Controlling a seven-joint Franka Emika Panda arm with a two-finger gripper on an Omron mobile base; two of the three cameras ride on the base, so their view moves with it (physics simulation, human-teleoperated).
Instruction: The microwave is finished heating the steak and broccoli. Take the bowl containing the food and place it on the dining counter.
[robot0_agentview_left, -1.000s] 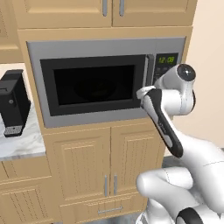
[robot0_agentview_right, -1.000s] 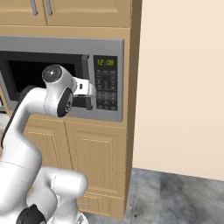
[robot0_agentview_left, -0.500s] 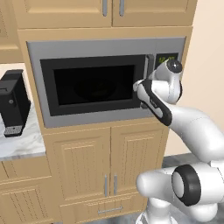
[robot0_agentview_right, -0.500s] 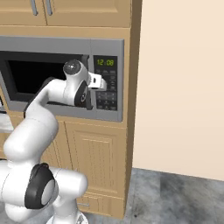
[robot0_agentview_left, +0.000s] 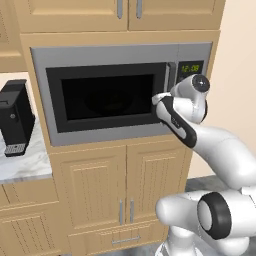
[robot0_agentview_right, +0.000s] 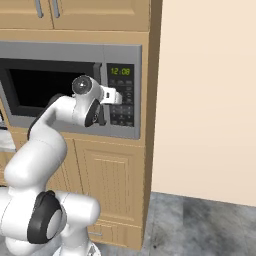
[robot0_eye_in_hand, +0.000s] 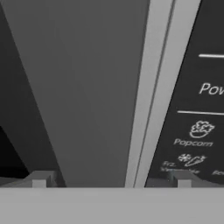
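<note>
White arm (robot0_agentview_left: 215, 145) raised and bent forward, fingers (robot0_eye_in_hand: 41, 178) spread wide, holding nothing

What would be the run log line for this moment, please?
stage: reaching for door handle | microwave: door shut | gripper: open, holding nothing, at door's right edge beside control panel | bowl: not yet taken

The microwave (robot0_agentview_left: 120, 92) has a matt grey metal frame and glossy black glass door; the cabinets (robot0_agentview_left: 122, 192) are light wood.

Tan wooden cabinets (robot0_agentview_left: 125, 185), beige wall (robot0_agentview_right: 205, 100)
</note>
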